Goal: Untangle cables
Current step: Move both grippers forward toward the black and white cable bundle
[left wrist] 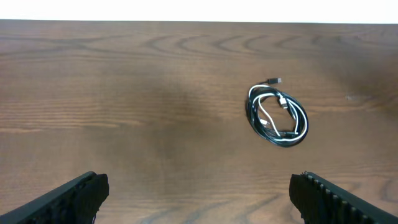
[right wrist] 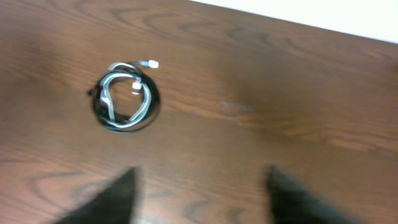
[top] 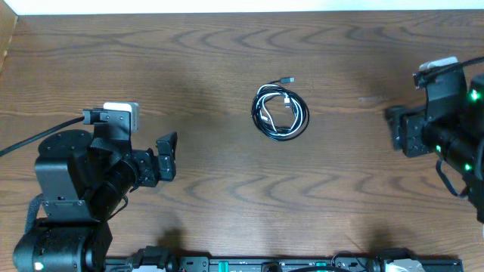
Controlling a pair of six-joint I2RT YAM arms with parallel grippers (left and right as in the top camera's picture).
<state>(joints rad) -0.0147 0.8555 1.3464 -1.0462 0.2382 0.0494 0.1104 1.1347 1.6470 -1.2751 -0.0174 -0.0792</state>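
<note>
The wooden table lies mostly bare. The left gripper at lower left and the right gripper at the right edge both hang with fingers spread, likely ready to reach in. Both are well apart from the cables, black and white, coiled together just above centre.

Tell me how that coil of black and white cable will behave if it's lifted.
The cable coil is thin, loosely looped cord, so it would probably sag and unwind rather than keep its ring shape. It looks light, so a push would likely slide it across the smooth table. Its loose plug end may trail or snag.
</note>
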